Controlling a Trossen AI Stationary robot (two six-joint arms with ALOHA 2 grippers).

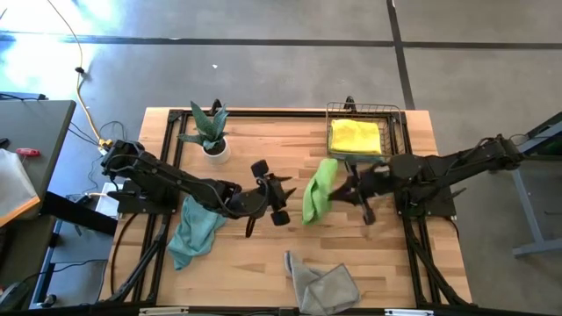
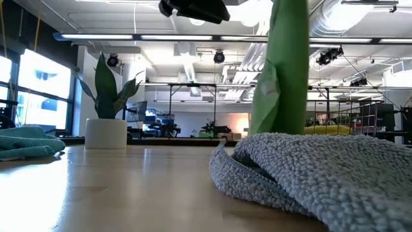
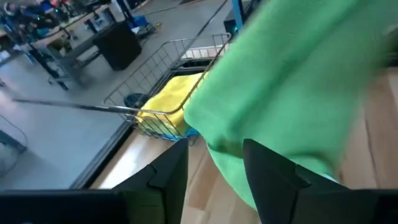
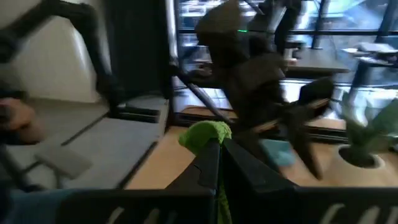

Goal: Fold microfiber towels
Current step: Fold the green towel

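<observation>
The left arm stretches high over the table [image 1: 263,132] toward the middle. Its left gripper [image 1: 279,200] has its fingers [image 3: 273,180] spread apart, with nothing between them, just beside the hanging green towel [image 1: 319,190].

The right arm reaches in from the other side. The right gripper [image 1: 344,189] pinches the top of the green towel, which hangs down long and loose.

A teal towel [image 1: 195,230] lies crumpled under the left arm. A grey towel [image 1: 323,283] sits near the front edge. A yellow towel [image 1: 355,136] rests in the wire basket [image 1: 402,123].
</observation>
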